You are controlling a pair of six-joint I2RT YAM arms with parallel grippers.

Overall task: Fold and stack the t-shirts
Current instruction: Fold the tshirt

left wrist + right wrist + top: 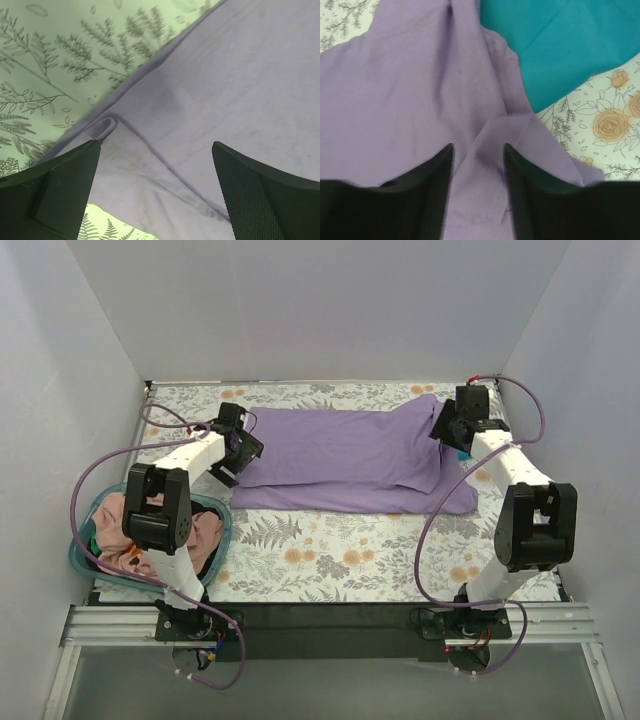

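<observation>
Counter (330,560): a floral-printed surface that fills the middle of the top view.
Lavender t-shirt (340,455): lies spread across the upper middle of the top view. Its long axis runs from frame left to frame right, and it looks already doubled, with a lower layer showing along its bottom edge.
Basket (80,560): a round teal one at the lower left of the top view, close beside the spread shirt.
Pink t-shirts (205,530): bunched inside the basket, not yet folded.
Teal t-shirt (555,45): a flat piece at the upper right of the right wrist view, tucked partly under the lavender cloth's end.
Left hand (155,145): its jaws are spread wide with nothing between them. It hangs over the shirt's left end, where a hem corner curls up just beside the left finger (60,190).
Right hand (478,147): its jaws are partly open with a ridge of lavender cloth showing between them. That ridge is not pinched.
Key relation: one hand sits at each short end of the shirt, so neither has the longer reach. The cloth lies directly below and ahead of both hands.
Judgement: any fold that brings one end over the other would travel along that left-to-right axis. The left hand would first have to close on its corner.
</observation>
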